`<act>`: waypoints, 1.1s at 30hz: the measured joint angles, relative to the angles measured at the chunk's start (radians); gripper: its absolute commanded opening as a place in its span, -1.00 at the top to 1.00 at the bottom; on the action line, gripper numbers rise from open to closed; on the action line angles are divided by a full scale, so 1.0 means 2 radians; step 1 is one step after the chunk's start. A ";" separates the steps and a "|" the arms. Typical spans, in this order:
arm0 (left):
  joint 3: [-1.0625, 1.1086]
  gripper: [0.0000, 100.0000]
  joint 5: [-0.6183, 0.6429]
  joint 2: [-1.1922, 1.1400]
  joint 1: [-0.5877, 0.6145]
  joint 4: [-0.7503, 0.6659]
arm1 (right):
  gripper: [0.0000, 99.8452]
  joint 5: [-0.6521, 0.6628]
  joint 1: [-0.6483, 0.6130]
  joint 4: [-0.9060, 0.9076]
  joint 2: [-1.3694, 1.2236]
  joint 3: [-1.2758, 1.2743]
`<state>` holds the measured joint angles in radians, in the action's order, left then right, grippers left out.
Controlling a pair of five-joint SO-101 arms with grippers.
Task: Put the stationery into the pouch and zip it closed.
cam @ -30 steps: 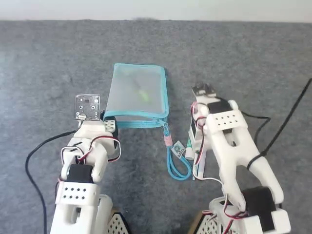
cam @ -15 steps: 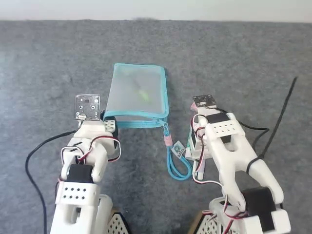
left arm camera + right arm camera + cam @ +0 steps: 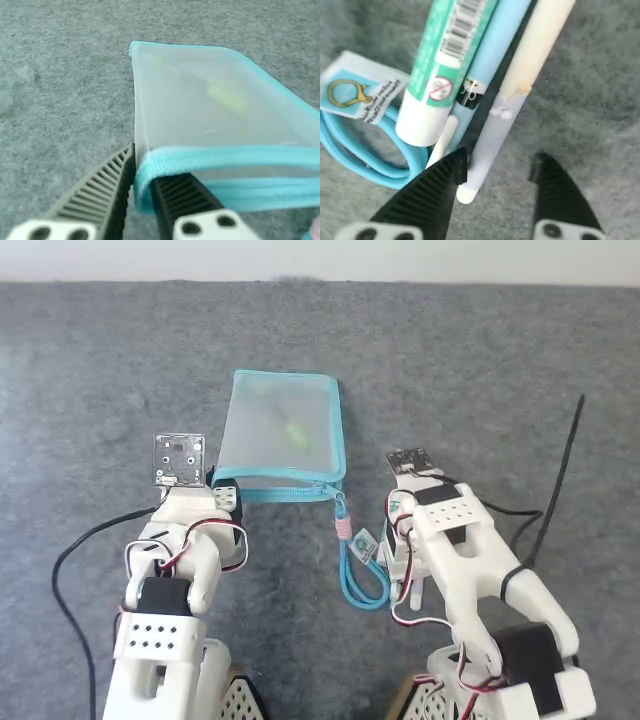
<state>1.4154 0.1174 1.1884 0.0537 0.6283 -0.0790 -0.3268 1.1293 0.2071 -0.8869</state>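
Your left pincer (image 3: 142, 167) is clamped tight on a corner of the translucent frosted pouch with turquoise zip trim (image 3: 210, 110), one finger on each side of the trim. The pouch slopes from that raised corner down to the grey felt-covered bench (image 3: 100, 360), straight out in front of the left arm. There's a yellow-green item (image 3: 227, 98) showing through it, too blurry to say what it is. Can't tell from here whether the zip is open or shut.

Your right pincer (image 3: 500, 165) is partly open with nothing in it, hanging just above the near ends of the stationery. That's a green-and-white glue stick (image 3: 447, 65), a light blue pen (image 3: 495, 55) and a cream-and-lilac pen (image 3: 520, 80), lying side by side and touching, on the bench outside the pouch. One fingertip sits right by the end of the cream-and-lilac pen, and I can't say if it touches.

Just beside the glue stick is a blue loop cord (image 3: 350, 150) with a paper tag (image 3: 360, 90). In the high view the cord hangs off the zip pull (image 3: 341, 505) at the pouch corner nearest the right arm, lying between the two arms.
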 measured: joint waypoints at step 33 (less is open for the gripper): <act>0.000 0.97 0.000 0.000 0.000 0.000 | 0.99 0.206 -0.038 0.313 0.162 0.323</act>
<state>1.4154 0.1174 1.1884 0.0537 0.6283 0.3337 -0.4035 1.7553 0.5309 -0.2409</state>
